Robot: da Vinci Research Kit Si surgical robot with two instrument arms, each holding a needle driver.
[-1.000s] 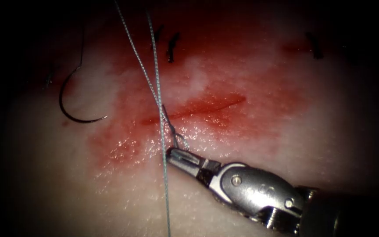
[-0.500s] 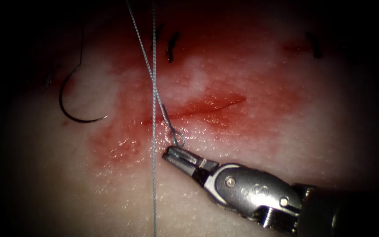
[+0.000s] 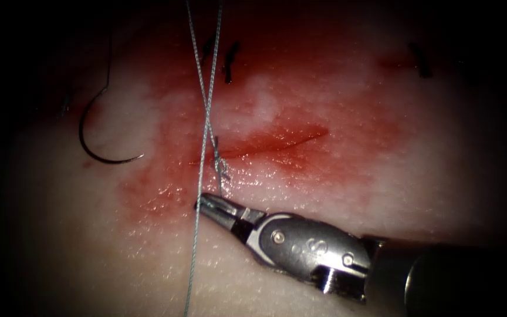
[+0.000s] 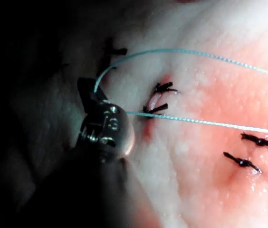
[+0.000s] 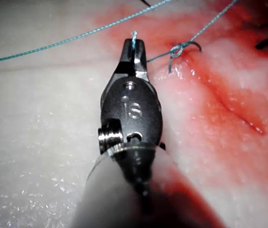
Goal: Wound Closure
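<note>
The right tool (image 3: 202, 203) has its jaws closed on the short end of the thread (image 3: 205, 126); in the right wrist view a bit of thread pokes out past the tips (image 5: 134, 40). Just beyond those tips a small knot (image 3: 221, 167) sits at the left end of the cut (image 3: 277, 142), with one strand rising from it and crossing another over the tissue (image 3: 382, 176). The left tool (image 4: 92, 97) has its jaws clamped on the thread, which bends away from them in a loop. The needle (image 3: 98, 144) lies free on the tissue, well left of the cut, held by neither tool. Red fluid (image 3: 165, 194) stains the surface around the cut. Dark finished stitches (image 4: 160, 97) lie near the left jaws.
</note>
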